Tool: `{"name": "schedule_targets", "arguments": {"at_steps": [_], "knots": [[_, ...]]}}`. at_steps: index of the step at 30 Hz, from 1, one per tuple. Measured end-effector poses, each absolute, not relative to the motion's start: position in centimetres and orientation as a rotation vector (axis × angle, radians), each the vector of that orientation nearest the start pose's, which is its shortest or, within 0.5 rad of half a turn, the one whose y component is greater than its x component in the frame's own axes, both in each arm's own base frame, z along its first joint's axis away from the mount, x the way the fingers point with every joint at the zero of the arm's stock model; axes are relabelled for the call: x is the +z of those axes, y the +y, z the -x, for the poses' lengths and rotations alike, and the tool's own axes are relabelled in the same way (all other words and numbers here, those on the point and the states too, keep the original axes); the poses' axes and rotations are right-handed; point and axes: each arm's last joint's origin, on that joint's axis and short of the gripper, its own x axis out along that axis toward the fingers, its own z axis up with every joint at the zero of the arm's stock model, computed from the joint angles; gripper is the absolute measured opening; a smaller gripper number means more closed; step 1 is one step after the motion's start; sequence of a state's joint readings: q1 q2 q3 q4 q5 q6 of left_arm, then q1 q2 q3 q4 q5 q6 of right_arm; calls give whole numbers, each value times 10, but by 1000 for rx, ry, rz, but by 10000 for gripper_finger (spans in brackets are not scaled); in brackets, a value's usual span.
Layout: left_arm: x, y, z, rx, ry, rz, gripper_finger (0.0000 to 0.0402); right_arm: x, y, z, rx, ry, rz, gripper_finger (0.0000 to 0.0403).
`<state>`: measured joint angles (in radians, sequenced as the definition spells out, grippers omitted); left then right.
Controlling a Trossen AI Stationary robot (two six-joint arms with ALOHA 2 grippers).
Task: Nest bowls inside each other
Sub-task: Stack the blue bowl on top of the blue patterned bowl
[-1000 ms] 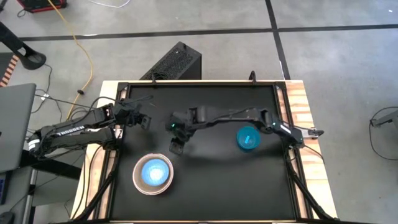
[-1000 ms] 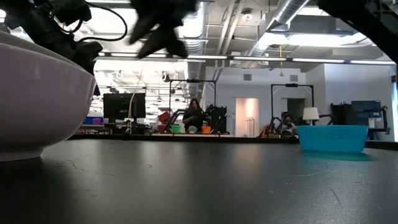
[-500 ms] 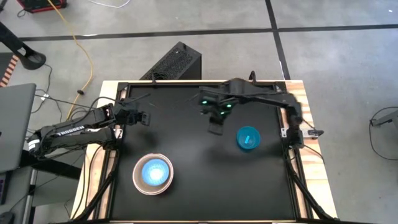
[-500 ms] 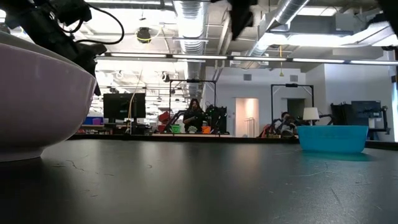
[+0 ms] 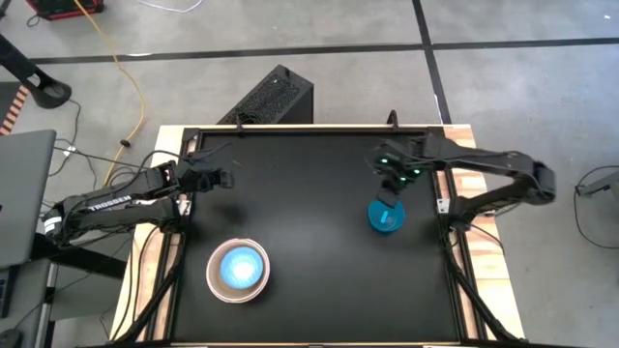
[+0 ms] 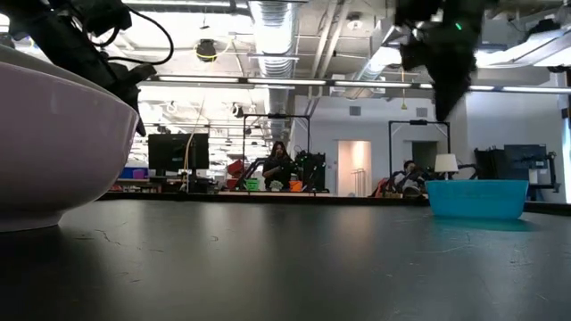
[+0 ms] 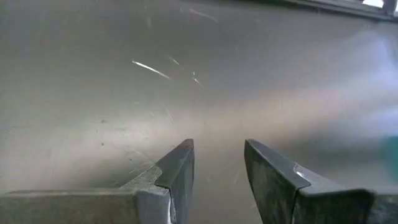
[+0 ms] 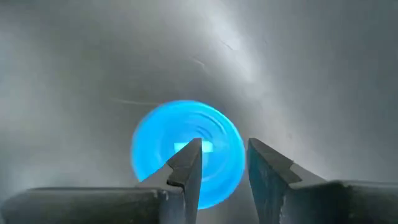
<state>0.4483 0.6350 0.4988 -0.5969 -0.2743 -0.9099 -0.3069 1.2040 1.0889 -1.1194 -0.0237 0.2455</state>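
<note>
Your black table carries two groups of bowls. Largest first: near the front on the left arm's side sits the nested stack, a pale outer bowl with a beige rim showing inside it and a light blue bowl at its centre; in the low view its outer wall fills the left edge. Well apart, on the right arm's side, the teal-blue bowl stands alone and upright.

Your right gripper hangs directly above that bowl, fingers parted by a narrow gap and holding nothing, one tip over the bowl's inside, the other over its rim. The step in hand looks like the pickup of the teal-blue bowl. Next you will likely need to descend so the fingers straddle its wall, close, then carry it across to the stack.

Your left gripper waits over bare table at the far left, fingers slightly apart, empty.
</note>
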Motion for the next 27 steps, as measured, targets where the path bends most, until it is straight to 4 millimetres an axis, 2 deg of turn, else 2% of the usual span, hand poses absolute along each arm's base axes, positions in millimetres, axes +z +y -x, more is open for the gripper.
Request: {"name": "schedule_targets", "arguments": {"at_steps": [6,13,18,27], "knots": [[225,64,-115,968,345,885,130,240,-76,-165,-520,1205,-518,132],[225,64,-116,958,350,891,130,198,-84,-155,-547,1273,-609,132],[224,63,-116,924,380,879,130,188,-86,-159,-534,1282,-626,132],[224,63,-116,909,402,855,130,191,-88,-159,-556,1239,-647,132]]}}
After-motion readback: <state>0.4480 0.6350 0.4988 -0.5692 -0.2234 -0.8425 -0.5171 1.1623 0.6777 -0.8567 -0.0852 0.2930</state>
